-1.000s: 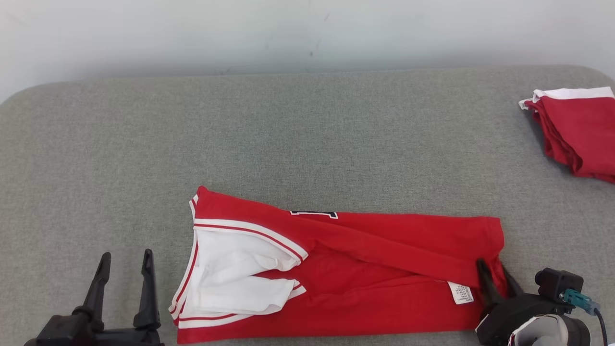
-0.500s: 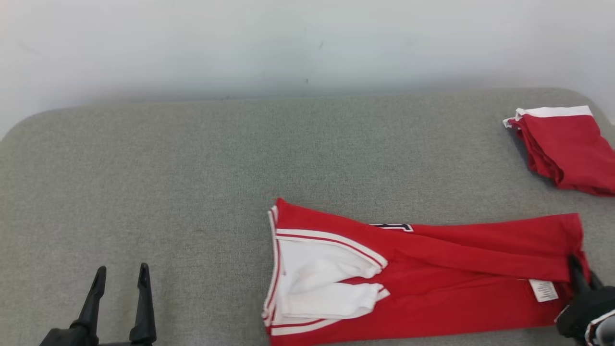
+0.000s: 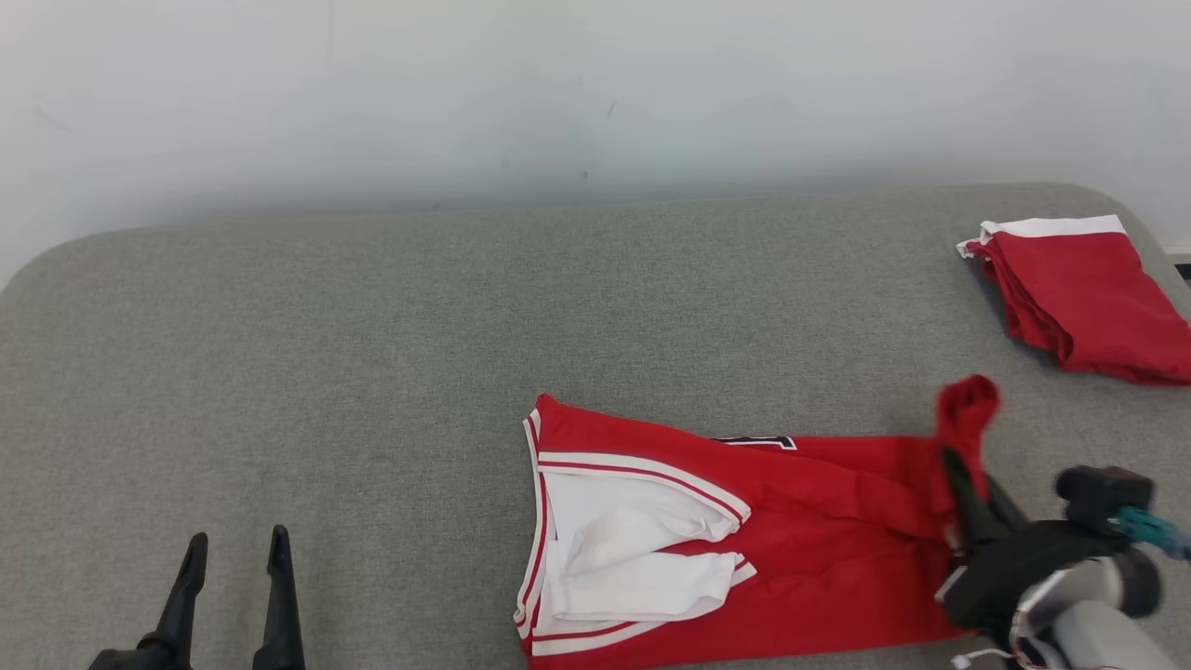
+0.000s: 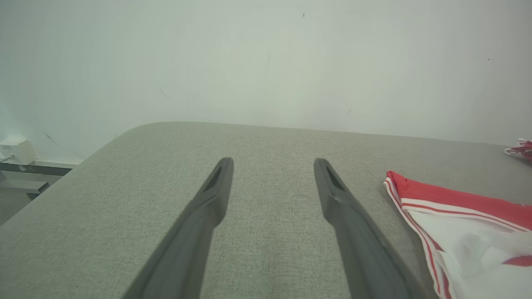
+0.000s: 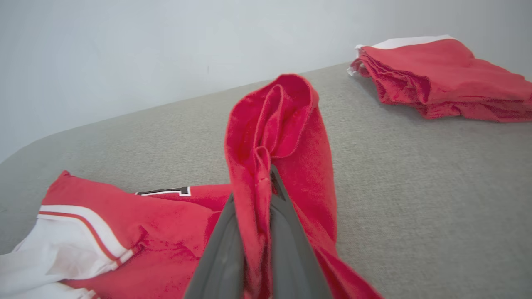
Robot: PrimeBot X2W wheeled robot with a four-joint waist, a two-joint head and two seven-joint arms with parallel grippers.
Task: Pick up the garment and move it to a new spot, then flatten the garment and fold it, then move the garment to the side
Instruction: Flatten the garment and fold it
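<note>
The garment [image 3: 800, 530], a red jersey with white trim, lies folded lengthwise on the grey padded table [image 3: 372, 354]. My right gripper [image 3: 963, 465] is shut on the garment's right end and holds that end lifted off the table, with a red fold sticking up above the fingers. In the right wrist view the cloth [image 5: 270, 137] is pinched between the two fingers and bunches above them. My left gripper [image 3: 234, 549] stands open at the lower left, well left of the garment, with nothing between its fingers [image 4: 216, 187]. The garment's white-trimmed end [image 4: 457, 224] lies to its right.
A second folded red garment [image 3: 1079, 298] with a white edge lies at the table's far right corner, and the right wrist view has this folded pile [image 5: 440, 79] at its upper right. A pale wall [image 3: 558, 93] runs behind the table. Bare grey surface spreads left of the jersey.
My right gripper shut on the garment's right end and lifted it, so the end now stands bunched above the table. The head camera shifted; the left gripper stayed open.
</note>
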